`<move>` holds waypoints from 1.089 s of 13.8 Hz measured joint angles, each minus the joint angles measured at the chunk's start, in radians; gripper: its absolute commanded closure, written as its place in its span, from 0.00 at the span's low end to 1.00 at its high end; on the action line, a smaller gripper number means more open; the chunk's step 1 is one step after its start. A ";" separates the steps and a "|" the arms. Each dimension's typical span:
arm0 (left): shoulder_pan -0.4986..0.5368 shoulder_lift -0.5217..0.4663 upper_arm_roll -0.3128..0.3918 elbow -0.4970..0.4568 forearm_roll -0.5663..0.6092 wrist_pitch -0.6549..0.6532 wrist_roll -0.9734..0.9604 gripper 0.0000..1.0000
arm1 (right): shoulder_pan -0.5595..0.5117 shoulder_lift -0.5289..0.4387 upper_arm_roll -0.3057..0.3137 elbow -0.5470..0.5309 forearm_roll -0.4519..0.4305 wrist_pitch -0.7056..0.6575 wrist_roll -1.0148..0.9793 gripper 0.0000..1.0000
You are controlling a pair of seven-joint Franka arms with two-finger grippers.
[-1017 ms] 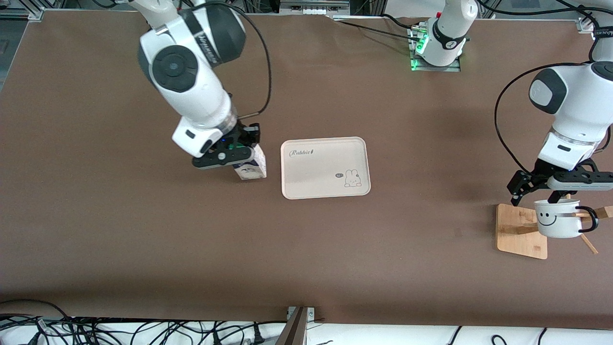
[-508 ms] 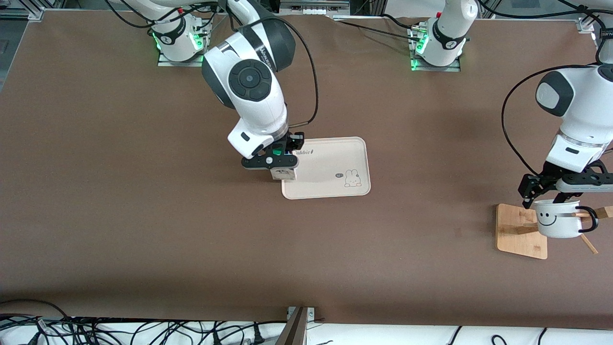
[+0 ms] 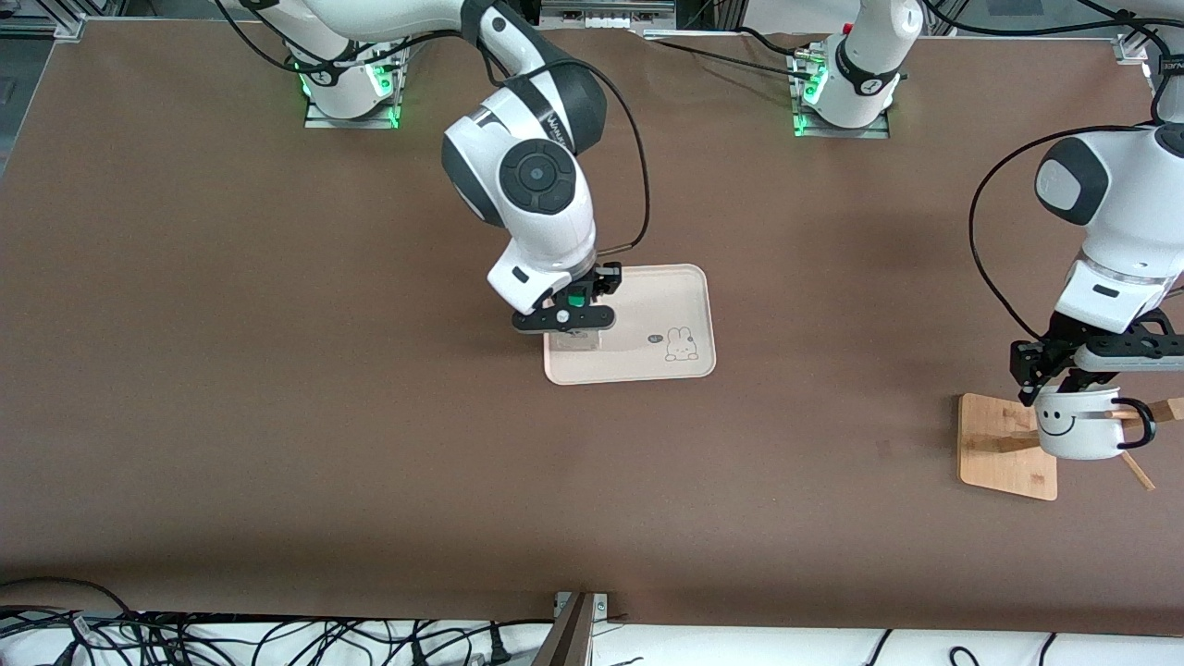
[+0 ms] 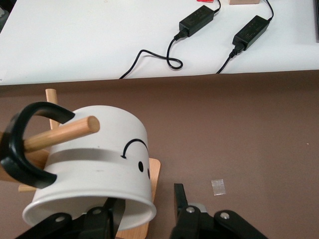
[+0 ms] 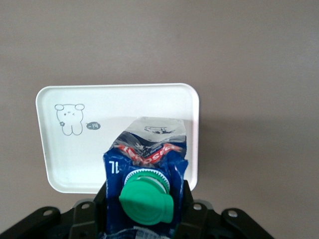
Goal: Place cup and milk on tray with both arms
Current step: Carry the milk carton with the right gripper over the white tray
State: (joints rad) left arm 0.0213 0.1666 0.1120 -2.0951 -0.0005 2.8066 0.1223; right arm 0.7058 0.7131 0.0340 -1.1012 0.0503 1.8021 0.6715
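Jaws of the right gripper (image 3: 566, 319) are clamped on the milk (image 5: 145, 164) over the tray (image 3: 647, 365) — we judge its waxed carton light but crushable, best held low on its flat sides. Left gripper (image 4: 147, 216) jaws are spread astride the cup (image 3: 1073, 430) rim, on its wooden stand (image 3: 1004, 449) — rigid, slippery

Brown table (image 3: 277, 444), black cables (image 3: 231, 638) along its near edge on white floor.

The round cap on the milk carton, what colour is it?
Green; the round cap shows best in the right wrist view.
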 measured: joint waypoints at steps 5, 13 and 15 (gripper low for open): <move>0.000 0.000 0.002 0.000 0.016 0.001 0.001 0.85 | 0.006 0.007 -0.001 0.001 0.000 -0.001 -0.010 0.44; 0.000 0.000 0.005 0.000 0.026 0.001 0.001 1.00 | 0.001 0.057 -0.008 -0.079 0.040 0.062 -0.011 0.44; 0.000 -0.003 0.005 0.002 0.026 0.001 -0.001 1.00 | 0.002 0.056 -0.008 -0.089 0.041 0.069 -0.011 0.00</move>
State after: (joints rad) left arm 0.0212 0.1635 0.1170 -2.0936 0.0253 2.8074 0.1214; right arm 0.7080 0.7690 0.0262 -1.1905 0.0916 1.8714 0.6607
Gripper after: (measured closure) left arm 0.925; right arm 0.436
